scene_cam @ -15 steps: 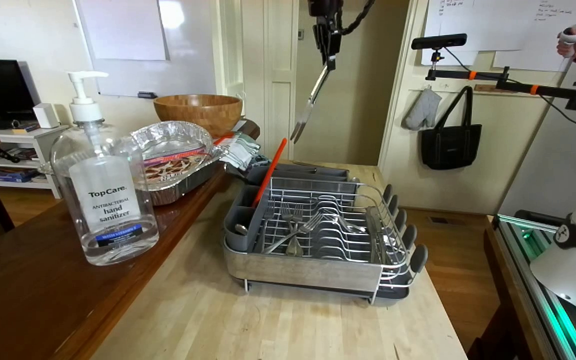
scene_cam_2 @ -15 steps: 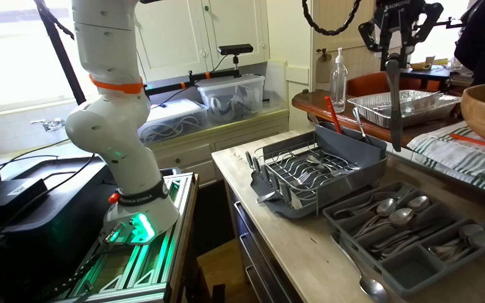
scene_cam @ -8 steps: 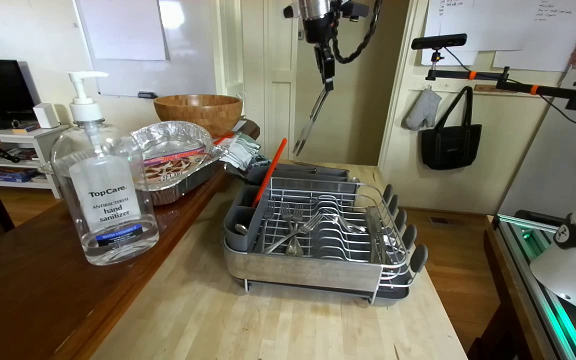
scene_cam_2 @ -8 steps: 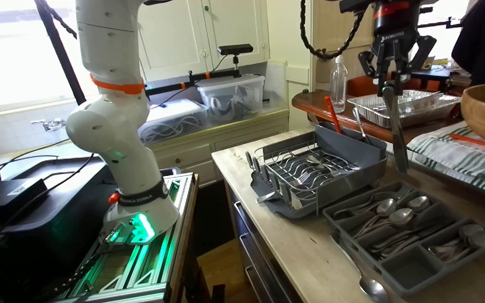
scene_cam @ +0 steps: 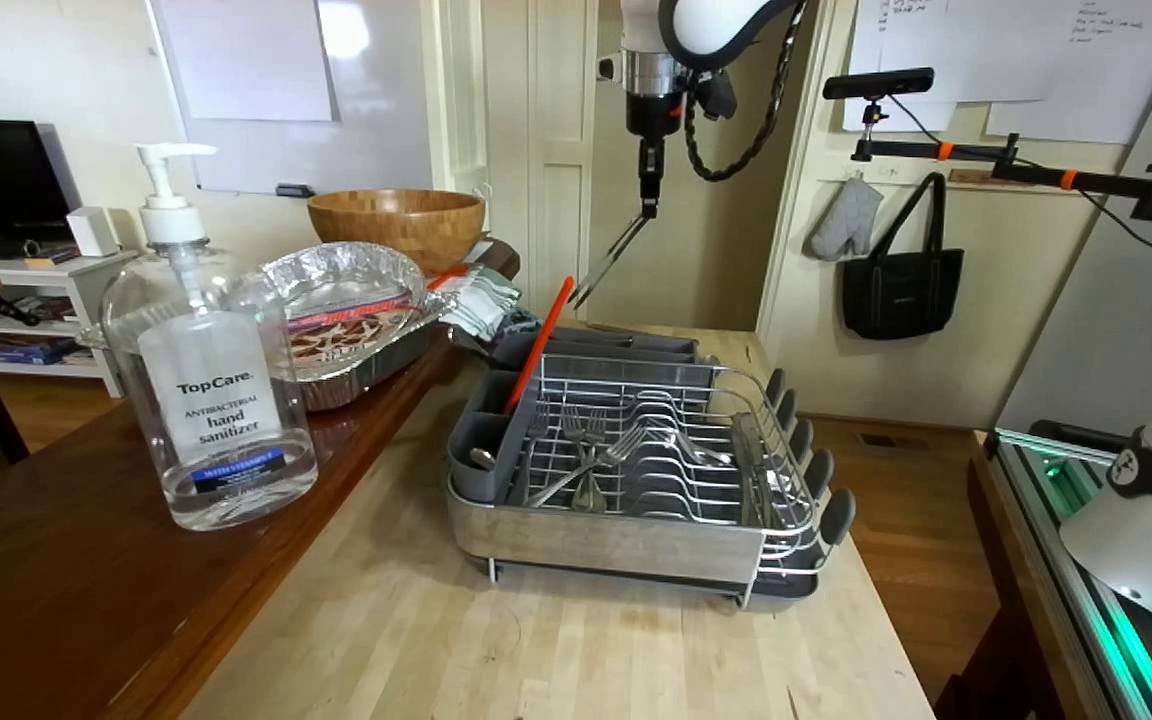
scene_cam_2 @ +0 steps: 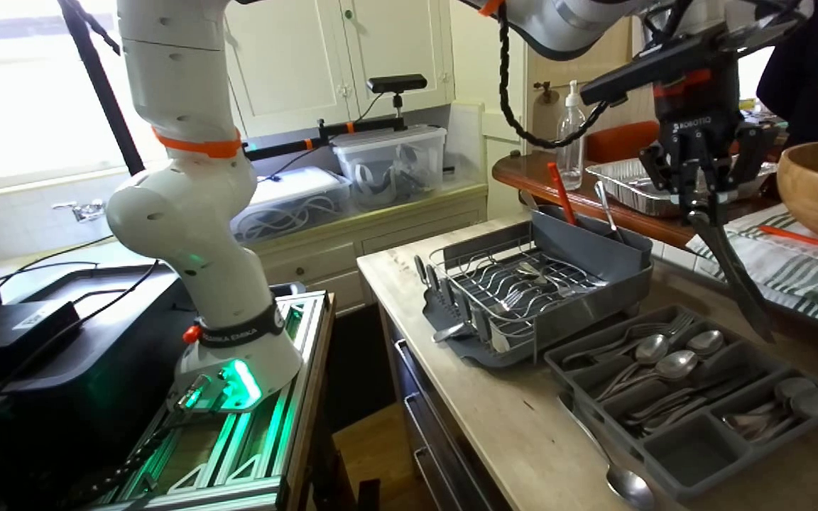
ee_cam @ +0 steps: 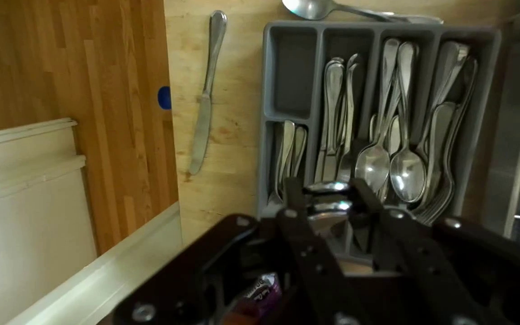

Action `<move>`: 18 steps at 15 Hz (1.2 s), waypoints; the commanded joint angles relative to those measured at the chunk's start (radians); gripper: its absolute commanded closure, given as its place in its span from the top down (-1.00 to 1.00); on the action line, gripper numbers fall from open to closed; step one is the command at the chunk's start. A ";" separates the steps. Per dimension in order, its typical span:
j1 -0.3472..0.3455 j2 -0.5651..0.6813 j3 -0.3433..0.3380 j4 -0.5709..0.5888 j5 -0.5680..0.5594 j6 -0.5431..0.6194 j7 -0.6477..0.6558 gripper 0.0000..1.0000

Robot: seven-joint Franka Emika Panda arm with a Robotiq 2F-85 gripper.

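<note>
Gripper (scene_cam_2: 700, 206) is clasping two knives (scene_cam_2: 734, 277), its jaws standing close together around them. In an exterior view, the knives are hanging tilted, sloping down to the right, near the far right side of the tray (scene_cam_2: 700, 453). The tray is containing spoons (scene_cam_2: 675, 364) and forks (scene_cam_2: 664, 328). A single spoon (scene_cam_2: 629, 488) is lying just beside its left side; the rack (scene_cam_2: 586, 316) is standing to the far left. In the wrist view, a single knife (ee_cam: 204, 113) is lying left of the tray.

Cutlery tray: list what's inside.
Forks, spoons and knives lie in the tray. Anything beneath the top pieces is covered, and the gripper blocks part of one end in the wrist view.
</note>
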 commanded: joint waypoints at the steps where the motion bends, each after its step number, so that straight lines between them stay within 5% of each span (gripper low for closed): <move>1: -0.005 -0.004 -0.005 -0.032 0.017 0.047 -0.004 -0.41; 5: -0.012 -0.018 -0.005 -0.090 0.040 0.107 -0.006 -0.41; 6: -0.012 -0.021 -0.004 -0.090 0.041 0.107 -0.006 -0.85; 18: -0.024 0.012 0.001 -0.085 0.183 0.189 0.042 -0.85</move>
